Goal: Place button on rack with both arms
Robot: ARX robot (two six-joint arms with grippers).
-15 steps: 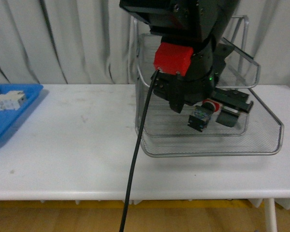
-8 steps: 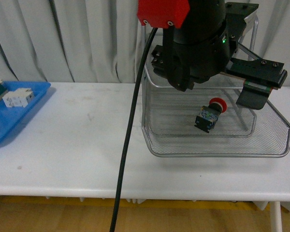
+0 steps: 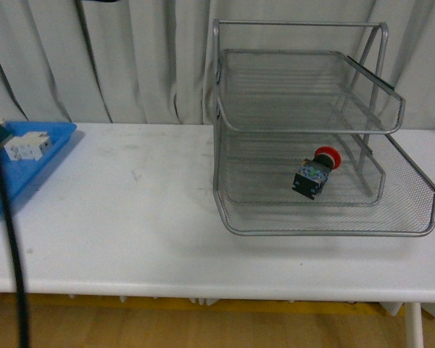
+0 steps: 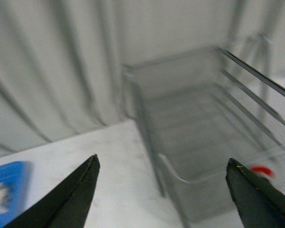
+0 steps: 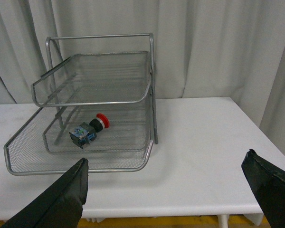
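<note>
Front view: the button (image 3: 315, 172) already lies inside the rack (image 3: 326, 232), on its side, red cap pointing toward the rack's far right corner. It seems to rest on the lower tier's mesh floor under the top tier, though the stacked mesh makes the exact tier hard to read. Only a bit of the left arm, at the top edge, and its cable at the left show in this view.

The left fingers (image 4: 78, 197) are spread wide with nothing between them. That picture is blurred, but the rack sits ahead of them and a red smear marks the cap. The right fingers (image 5: 61, 199) are likewise wide apart and empty, well back from the rack, with the button plainly apart from them.

By my reading the placing is done. What is left, if anything, is for both arms to settle clear.

The rack stands on the right part of the white desk (image 3: 130, 217), its lower tier's rim close to the desk's front edge. A broad bare stretch separates it from the blue tray (image 3: 54, 145) at the far left, which holds a white terminal block (image 3: 22, 148). A curtain hangs close behind the rack, so open room lies to the left and front.
</note>
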